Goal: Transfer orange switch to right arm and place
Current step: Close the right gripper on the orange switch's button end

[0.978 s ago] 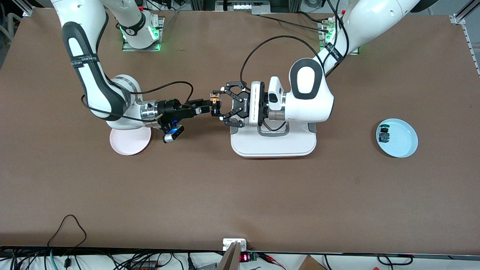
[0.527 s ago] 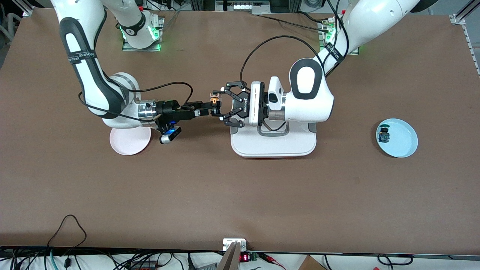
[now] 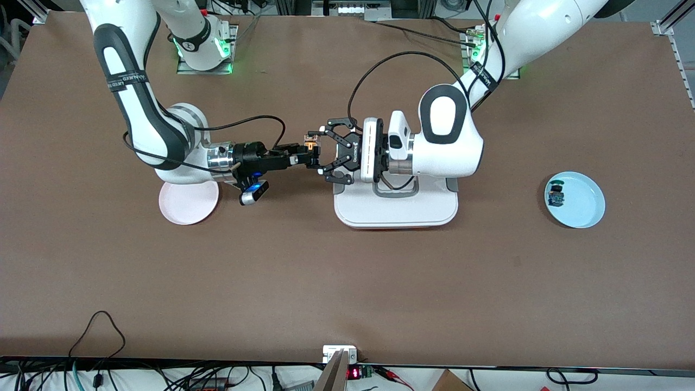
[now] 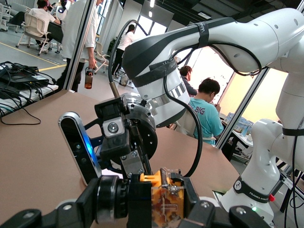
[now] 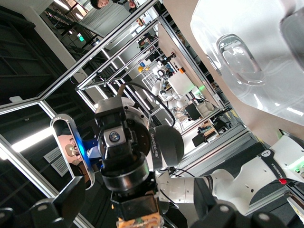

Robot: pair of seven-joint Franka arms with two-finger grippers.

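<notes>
Your table (image 3: 347, 282) is bare brown board, with cables along the edge nearest the front camera; starting at the right arm's end, you have a pink plate (image 3: 184, 206) partly under the right arm (image 3: 136, 103); its slim right gripper (image 3: 304, 155) reaches level over the board toward the middle, fingers spread apart on either side of the switch (image 3: 310, 145) without pinching it; the switch is up in the air between the two grippers, orange cap showing, and in the left wrist view it sits low in the middle (image 4: 164, 199); the left gripper (image 3: 320, 153) is clamped on the switch, its black claw just off the edge of the white tray (image 3: 396, 212); toward the left arm's end, you have a blue plate (image 3: 583, 203) with a small dark part (image 3: 556, 194) lying in it.
</notes>
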